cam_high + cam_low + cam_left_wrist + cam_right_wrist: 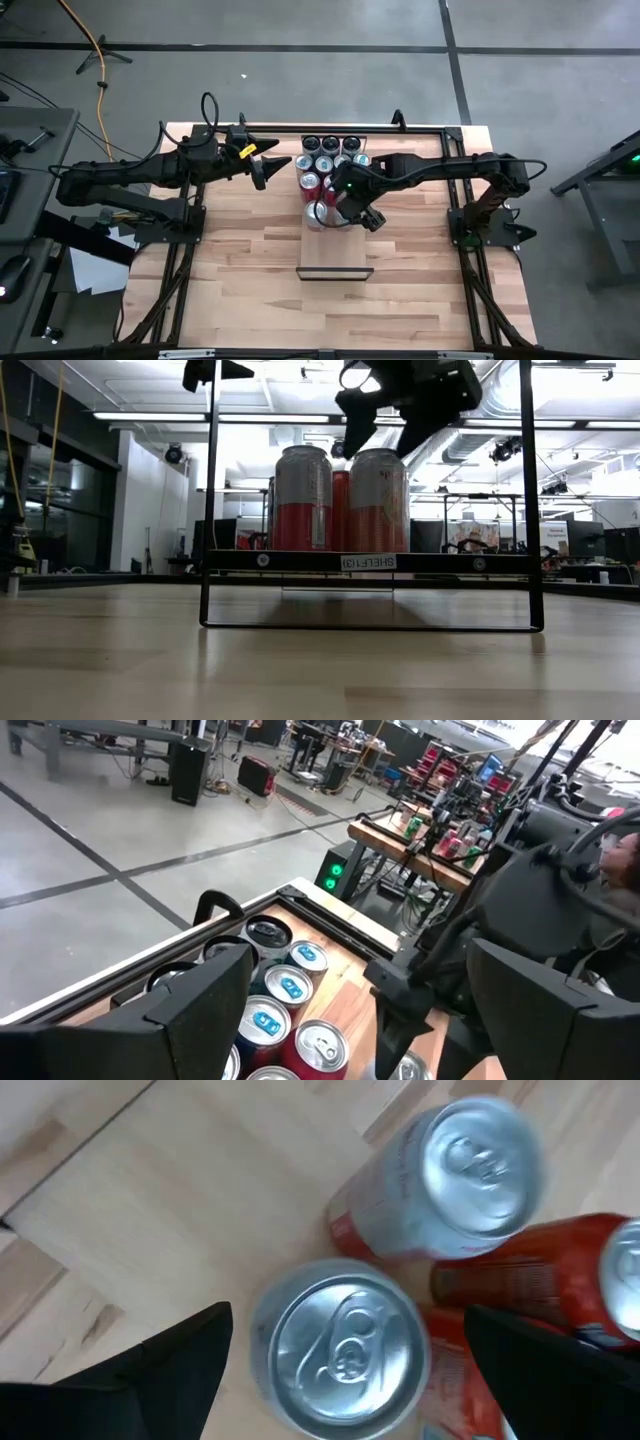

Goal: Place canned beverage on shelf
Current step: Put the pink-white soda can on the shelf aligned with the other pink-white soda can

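A silver-and-red beverage can (317, 212) is seen from above standing on the long pale wooden shelf (335, 250), the right pincer (352, 214) directly over it. At counter (320, 670) level, two cans stand side by side on the shelf, dark fingers (357, 415) spread above. Through the right wrist, the can top (340, 1345) sits between parted fingers, untouched. The left pincer (272, 165) is held open beside the clustered cans (330, 155).
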### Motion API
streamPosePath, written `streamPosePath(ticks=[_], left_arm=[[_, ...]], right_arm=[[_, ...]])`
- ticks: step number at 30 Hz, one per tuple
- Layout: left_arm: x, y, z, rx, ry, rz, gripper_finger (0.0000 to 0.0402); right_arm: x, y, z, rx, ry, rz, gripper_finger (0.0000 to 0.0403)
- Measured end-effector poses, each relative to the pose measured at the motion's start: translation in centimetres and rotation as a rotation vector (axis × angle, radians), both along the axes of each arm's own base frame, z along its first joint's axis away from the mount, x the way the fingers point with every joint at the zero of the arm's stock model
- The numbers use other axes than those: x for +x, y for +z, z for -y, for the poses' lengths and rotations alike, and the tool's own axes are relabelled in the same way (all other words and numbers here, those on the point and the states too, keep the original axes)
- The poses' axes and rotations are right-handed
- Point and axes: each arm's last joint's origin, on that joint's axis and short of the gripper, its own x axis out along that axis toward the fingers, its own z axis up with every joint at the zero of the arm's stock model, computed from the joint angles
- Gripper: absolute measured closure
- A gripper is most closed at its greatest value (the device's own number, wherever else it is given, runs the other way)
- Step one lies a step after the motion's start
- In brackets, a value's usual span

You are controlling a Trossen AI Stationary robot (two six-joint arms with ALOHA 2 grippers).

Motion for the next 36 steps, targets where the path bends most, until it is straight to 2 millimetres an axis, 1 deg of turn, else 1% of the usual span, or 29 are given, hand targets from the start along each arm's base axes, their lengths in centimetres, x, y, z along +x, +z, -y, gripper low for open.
streamPosePath(ticks=[8,12,14,17,22,24,27,29,33,36], left_arm=[[0.0,-0.1,0.0,-0.001,0.0,-0.007,0.0076],[0.0,-0.1,0.0,-0.001,0.0,-0.008,0.0076],[0.0,-0.1,0.0,-0.001,0.0,-0.008,0.0076],[0.0,-0.1,0.0,0.0,0.0,-0.009,0.0076],[0.0,-0.1,0.0,0.0,0.0,-0.009,0.0076],[0.0,-0.1,0.0,0.0,0.0,-0.01,0.0076],[0.0,-0.1,0.0,0.0,0.0,-0.01,0.0076],[0.0,-0.1,0.0,0.001,0.001,-0.01,0.0076],[0.0,-0.1,-0.1,0.025,0.023,-0.02,0.0076],[0.0,-0.1,-0.1,0.029,0.027,-0.021,0.0076]], right_arm=[[0.5,-1.8,0.0,-0.005,0.021,-0.087,0.002],[0.8,-2.1,0.0,-0.006,0.025,-0.088,0.0022],[0.8,-2.1,0.0,-0.011,0.023,-0.086,0.0029],[0.8,-2.1,0.1,-0.027,0.015,-0.087,0.0054],[0.8,-2.1,0.1,-0.036,0.009,-0.086,0.0112],[0.8,-2.1,0.0,-0.046,-0.004,-0.089,0.0126],[0.6,-1.9,-0.1,-0.029,-0.089,-0.107,0.0126],[0.3,-1.8,-0.4,0.02,-0.186,-0.127,0.0126],[-0.2,-1.3,-0.8,0.137,-0.442,-0.146,0.0126],[-0.3,-1.1,-1.4,0.169,-0.626,-0.13,0.0126]])
